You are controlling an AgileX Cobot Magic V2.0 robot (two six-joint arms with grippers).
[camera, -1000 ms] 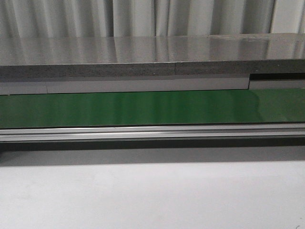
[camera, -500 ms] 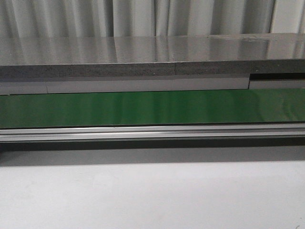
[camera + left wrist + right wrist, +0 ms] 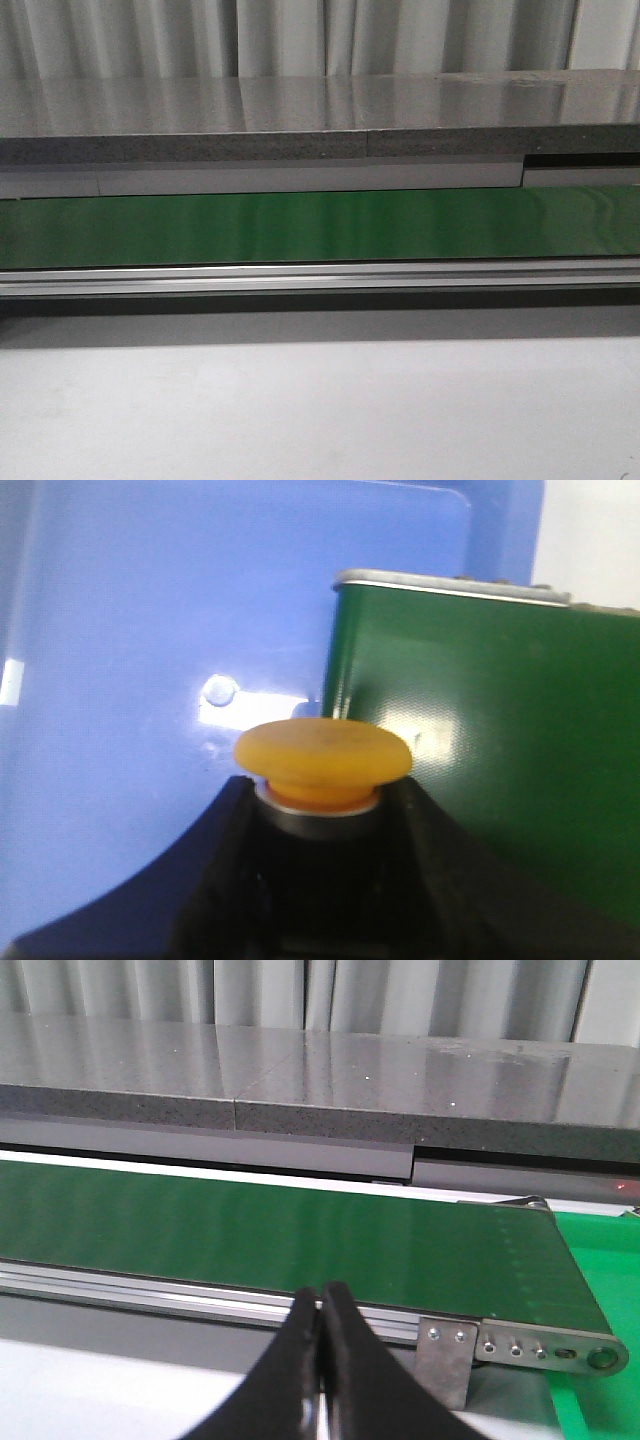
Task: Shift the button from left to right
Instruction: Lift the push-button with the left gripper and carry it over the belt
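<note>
Button point(image 3: 322, 765), round yellow-orange cap on dark body, sits upright between left claw point(image 3: 320, 880) fingers, clamped; right claw point(image 3: 321, 1350) pressed together, empty, facing green conveyor belt point(image 3: 260, 1235).

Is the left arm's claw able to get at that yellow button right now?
Yes, it seems so: the left claw already sits around the button, its dark fingers flanking the body, nothing in between.

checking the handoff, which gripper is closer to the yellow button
Left. The left gripper has the button between its fingers; the right gripper is shut, empty, facing the green belt.
</note>
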